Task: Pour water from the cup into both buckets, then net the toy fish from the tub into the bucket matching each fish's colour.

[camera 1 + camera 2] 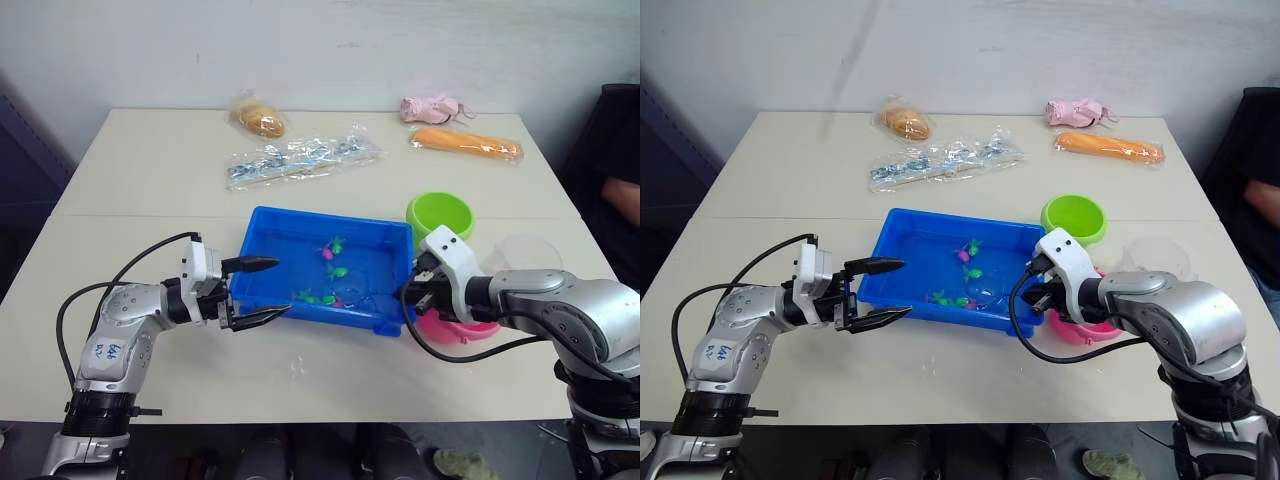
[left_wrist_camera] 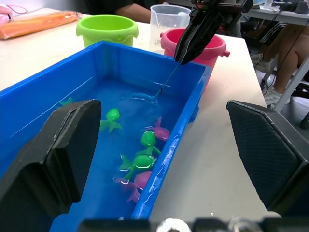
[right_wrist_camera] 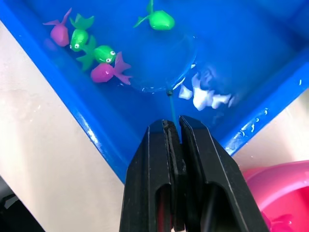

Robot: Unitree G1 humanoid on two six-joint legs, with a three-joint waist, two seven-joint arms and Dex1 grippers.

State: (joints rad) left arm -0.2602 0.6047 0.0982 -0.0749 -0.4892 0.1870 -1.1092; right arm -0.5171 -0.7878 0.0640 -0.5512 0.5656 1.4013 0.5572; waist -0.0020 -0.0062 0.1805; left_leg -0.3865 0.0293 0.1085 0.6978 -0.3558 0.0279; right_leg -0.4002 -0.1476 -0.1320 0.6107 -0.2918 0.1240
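The tub (image 1: 262, 240) sits mid-table, holding water and the toy fish (image 3: 104, 72), pink and green, gathered toward its near side. The table (image 1: 140, 170) also carries, along its far edge, a bagged bun (image 1: 259, 120), a long clear packet (image 1: 300, 160), an orange packet (image 1: 465, 144) and a pink toy (image 1: 432, 108). At the right edge a person's arm (image 1: 620, 195) shows.

The green bucket (image 1: 440, 214) stands just beyond the tub's far right corner; the pink bucket (image 2: 212, 48) stands against the tub's right end, partly under the right arm. The cup (image 2: 166, 21) stands behind the pink bucket, beside the green one.

The left gripper (image 1: 258, 292) hovers at the tub's near left corner, fingers spread wide and holding nothing. The right gripper (image 3: 175, 133) is clamped tight on the thin handle of the net (image 3: 161, 63), whose hoop lies under the water in the tub, near a green fish and a pink one.
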